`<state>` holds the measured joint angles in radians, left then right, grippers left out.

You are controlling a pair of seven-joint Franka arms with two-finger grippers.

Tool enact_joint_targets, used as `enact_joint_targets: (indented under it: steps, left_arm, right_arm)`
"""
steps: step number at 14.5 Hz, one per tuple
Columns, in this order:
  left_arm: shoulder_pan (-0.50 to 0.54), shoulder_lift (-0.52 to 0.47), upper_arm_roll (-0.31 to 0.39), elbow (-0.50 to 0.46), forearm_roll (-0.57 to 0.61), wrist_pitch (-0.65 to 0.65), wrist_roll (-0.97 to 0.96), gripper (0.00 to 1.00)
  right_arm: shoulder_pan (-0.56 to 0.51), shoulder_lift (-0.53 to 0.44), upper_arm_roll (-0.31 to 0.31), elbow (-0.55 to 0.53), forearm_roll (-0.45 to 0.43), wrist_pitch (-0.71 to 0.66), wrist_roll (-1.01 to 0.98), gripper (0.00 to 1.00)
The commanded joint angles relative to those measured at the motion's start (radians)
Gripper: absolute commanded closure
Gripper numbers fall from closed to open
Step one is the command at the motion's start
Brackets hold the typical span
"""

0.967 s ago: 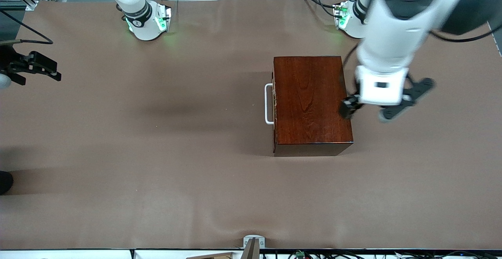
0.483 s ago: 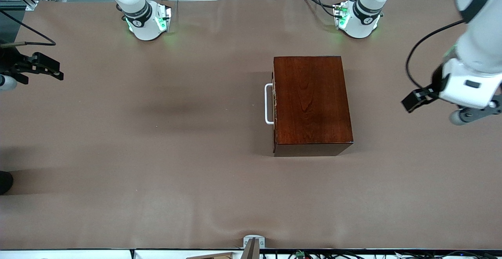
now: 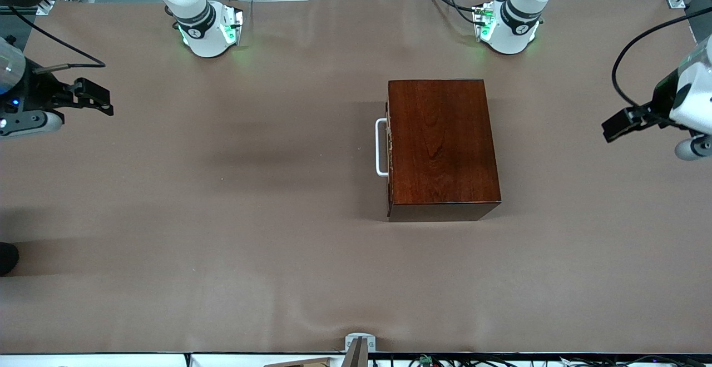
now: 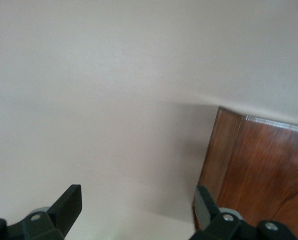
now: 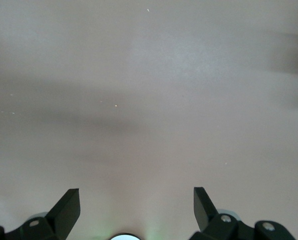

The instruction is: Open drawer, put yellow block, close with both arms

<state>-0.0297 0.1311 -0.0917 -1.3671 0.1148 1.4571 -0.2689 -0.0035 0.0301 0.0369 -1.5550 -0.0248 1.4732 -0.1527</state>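
Drawer shut, handle facing the spread-fingered, empty right gripper well away; left gripper, also spread and empty, hangs nearer the box at its back end.

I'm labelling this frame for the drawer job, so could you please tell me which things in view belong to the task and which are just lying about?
Part of the job:
- drawer, shut in its wooden box
- left gripper, open, over the table's left-arm end
- right gripper, open, over the right-arm end
- yellow block: not visible

Just lying about:
- brown table cover
- black cables by the left arm's base
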Motion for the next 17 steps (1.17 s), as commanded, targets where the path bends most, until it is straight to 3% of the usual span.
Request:
enact_joint_targets:
  steps: [1,4,6,10,12,17]
  left_arm:
    - [0.056,-0.149,-0.034,-0.212,-0.017,0.089,0.124,0.00]
    - [0.067,-0.261,-0.036,-0.364,-0.026,0.155,0.185,0.00]
    - [0.062,-0.310,-0.036,-0.405,-0.076,0.157,0.185,0.00]
    - [0.014,-0.335,-0.011,-0.383,-0.098,0.147,0.186,0.00]
    - [0.024,-0.324,-0.010,-0.360,-0.159,0.146,0.188,0.00]
    - [0.031,-0.288,-0.010,-0.317,-0.162,0.144,0.185,0.00]
  right_arm:
    - [-0.009,0.004,0.001,0.001,-0.029,-0.007,-0.005,0.00]
    - [-0.010,-0.007,-0.003,0.016,-0.043,-0.060,-0.004,0.00]
    - [-0.009,-0.016,0.001,0.097,-0.047,-0.141,-0.002,0.00]
    - [-0.050,0.007,-0.014,0.118,-0.031,-0.111,-0.001,0.00]
    - [-0.049,0.008,-0.011,0.118,-0.024,-0.077,0.001,0.00]
    - [-0.053,0.023,-0.011,0.110,0.013,-0.002,-0.001,0.00]
